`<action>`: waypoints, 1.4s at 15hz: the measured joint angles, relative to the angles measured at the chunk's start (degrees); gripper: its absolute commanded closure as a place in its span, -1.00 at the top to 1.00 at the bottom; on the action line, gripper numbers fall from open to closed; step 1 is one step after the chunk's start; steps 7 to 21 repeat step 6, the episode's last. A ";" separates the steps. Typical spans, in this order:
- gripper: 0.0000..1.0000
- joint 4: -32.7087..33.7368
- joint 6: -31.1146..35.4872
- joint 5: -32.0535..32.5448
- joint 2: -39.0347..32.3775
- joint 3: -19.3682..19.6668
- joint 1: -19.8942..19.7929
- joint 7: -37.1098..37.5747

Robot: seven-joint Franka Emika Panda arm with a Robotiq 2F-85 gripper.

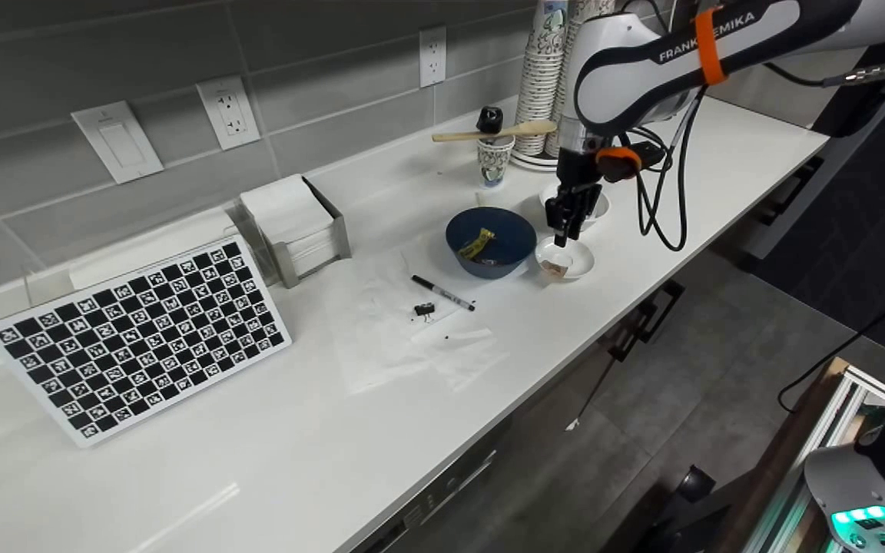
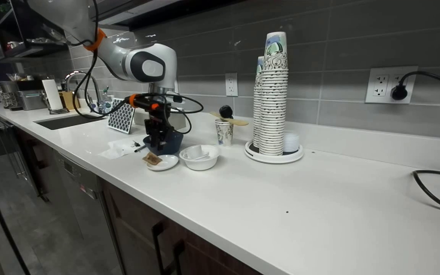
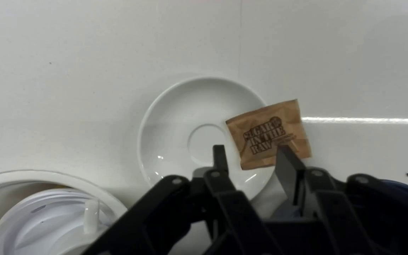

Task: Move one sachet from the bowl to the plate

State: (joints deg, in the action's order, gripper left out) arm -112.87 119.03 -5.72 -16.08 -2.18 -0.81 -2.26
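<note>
A brown sugar sachet [image 3: 271, 134] rests on the rim of the white plate [image 3: 175, 117], partly over its edge; it also shows in both exterior views [image 1: 554, 269] [image 2: 152, 158]. The dark blue bowl [image 1: 492, 269] stands beside the plate and holds a yellow sachet [image 1: 477, 243] and other contents too small to make out. My gripper [image 3: 253, 156] is above the plate with its fingers apart and nothing held between them. In the wrist view, one finger covers a lower part of the brown sachet. The bowl is mostly hidden behind the gripper in the wrist view.
A small deeper white dish [image 2: 201, 164] with white items stands close to the plate. A paper cup [image 1: 493, 165] with a wooden spoon [image 1: 500, 132] and tall cup stacks [image 2: 273, 110] stand near the wall. A marker [image 1: 442, 293] and black clip [image 1: 424, 309] lie near the bowl.
</note>
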 measured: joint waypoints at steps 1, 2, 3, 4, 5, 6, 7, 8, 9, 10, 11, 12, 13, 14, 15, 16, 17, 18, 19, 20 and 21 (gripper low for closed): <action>0.60 0.00 0.00 0.74 0.03 0.09 0.06 0.38; 0.77 -0.02 0.00 1.52 0.20 0.27 0.07 0.66; 0.88 -0.09 0.00 1.58 0.66 0.59 -0.01 0.67; 1.00 -0.26 0.00 1.55 1.54 0.97 -0.26 0.52; 0.67 -0.66 0.00 1.08 2.79 1.29 -0.74 -0.60; 0.80 -1.36 0.00 0.06 4.37 1.48 -1.44 -2.93; 0.80 -1.36 0.00 0.06 4.37 1.48 -1.44 -2.93; 0.80 -1.36 0.00 0.06 4.37 1.48 -1.44 -2.93; 0.80 -1.36 0.00 0.06 4.37 1.48 -1.44 -2.93; 0.80 -1.36 0.00 0.06 4.37 1.48 -1.44 -2.93; 0.80 -1.36 0.00 0.06 4.37 1.48 -1.44 -2.93; 0.80 -1.36 0.00 0.06 4.37 1.48 -1.44 -2.93; 0.80 -1.36 0.00 0.06 4.37 1.48 -1.44 -2.93; 0.80 -1.36 0.00 0.06 4.37 1.48 -1.44 -2.93; 0.80 -1.36 0.00 0.06 4.37 1.48 -1.44 -2.93; 0.80 -1.36 0.00 0.06 4.37 1.48 -1.44 -2.93; 0.80 -1.36 0.00 0.06 4.37 1.48 -1.44 -2.93; 0.80 -1.36 0.00 0.06 4.37 1.48 -1.44 -2.93; 0.80 -1.36 0.00 0.06 4.37 1.48 -1.44 -2.93; 0.80 -1.36 0.00 0.06 4.37 1.48 -1.44 -2.93; 0.80 -1.36 0.00 0.06 4.37 1.48 -1.44 -2.93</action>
